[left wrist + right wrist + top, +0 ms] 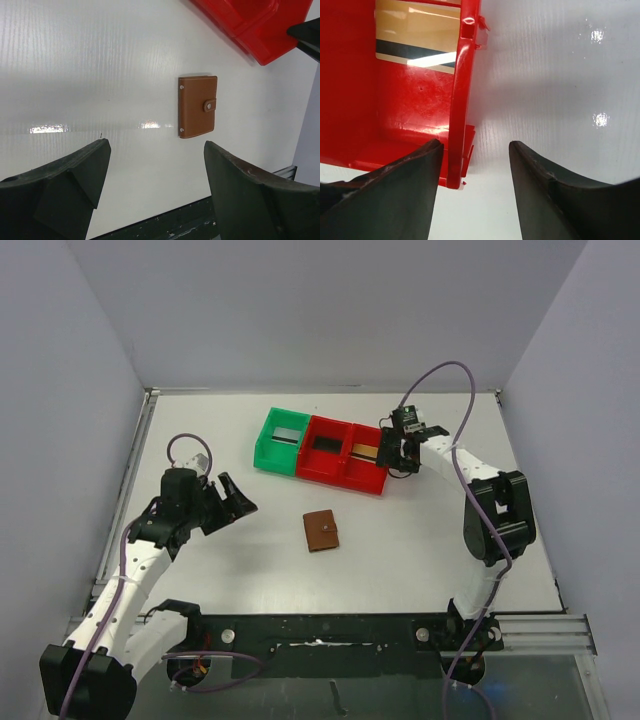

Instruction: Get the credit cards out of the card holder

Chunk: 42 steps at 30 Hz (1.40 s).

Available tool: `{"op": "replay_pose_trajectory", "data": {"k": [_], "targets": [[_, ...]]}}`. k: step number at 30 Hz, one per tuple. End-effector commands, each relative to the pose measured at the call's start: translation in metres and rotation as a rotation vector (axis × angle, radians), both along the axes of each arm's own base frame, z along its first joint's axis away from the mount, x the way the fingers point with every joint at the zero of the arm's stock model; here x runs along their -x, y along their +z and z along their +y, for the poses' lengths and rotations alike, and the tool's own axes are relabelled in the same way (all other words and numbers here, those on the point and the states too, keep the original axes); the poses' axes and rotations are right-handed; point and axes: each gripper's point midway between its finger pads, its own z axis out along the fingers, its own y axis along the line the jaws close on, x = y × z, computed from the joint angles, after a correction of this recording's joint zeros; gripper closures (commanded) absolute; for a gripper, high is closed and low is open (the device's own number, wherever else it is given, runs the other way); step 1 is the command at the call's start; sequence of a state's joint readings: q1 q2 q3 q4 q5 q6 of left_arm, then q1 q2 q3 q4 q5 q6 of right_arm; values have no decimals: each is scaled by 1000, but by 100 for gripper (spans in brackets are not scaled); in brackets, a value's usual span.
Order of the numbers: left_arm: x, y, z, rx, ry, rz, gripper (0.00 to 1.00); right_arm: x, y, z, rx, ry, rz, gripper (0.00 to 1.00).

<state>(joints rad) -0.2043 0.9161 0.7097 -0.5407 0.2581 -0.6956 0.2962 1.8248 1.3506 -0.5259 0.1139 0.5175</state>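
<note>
Left wrist view: the closed brown card holder lies flat on the counter ahead of the wide-apart left pincer, long axis along its reach, well away from the right pincer, also apart, astride the red bin wall.

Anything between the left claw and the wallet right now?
Nothing: only bare white table separates the left claw from the closed wallet. The left wrist view shows it best, and the top view agrees.
</note>
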Motion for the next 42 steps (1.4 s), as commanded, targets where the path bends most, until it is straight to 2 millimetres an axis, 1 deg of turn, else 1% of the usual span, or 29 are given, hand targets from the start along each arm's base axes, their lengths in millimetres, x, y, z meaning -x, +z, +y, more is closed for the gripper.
{"op": "replay_pose_trajectory", "data": {"k": [1,6,8,13,18,24,28,33,37,42], "targets": [[-11,23,4,-22,14,-77,25,-12,21,-3,37,15,-76,45],[-13,22,8,-37,39,-80,26,-8,20,-10,64,25,-76,51],[-13,22,8,-38,40,-78,26,-7,20,-12,72,29,-78,57],[-11,19,7,-27,41,-65,27,-7,18,-15,75,28,-79,64],[-11,19,8,-27,45,-66,27,-3,15,-22,88,29,-75,76],[-10,20,6,-14,46,-65,27,6,16,-27,115,69,-83,83],[-11,22,1,23,44,-76,27,13,14,-33,150,94,-81,87],[-10,20,-2,38,34,-74,29,21,16,-35,167,141,-96,87],[-10,20,-5,52,18,-73,29,22,19,-35,181,197,-120,87],[-7,21,-7,59,6,-77,29,23,13,-34,212,280,-105,87]]}}
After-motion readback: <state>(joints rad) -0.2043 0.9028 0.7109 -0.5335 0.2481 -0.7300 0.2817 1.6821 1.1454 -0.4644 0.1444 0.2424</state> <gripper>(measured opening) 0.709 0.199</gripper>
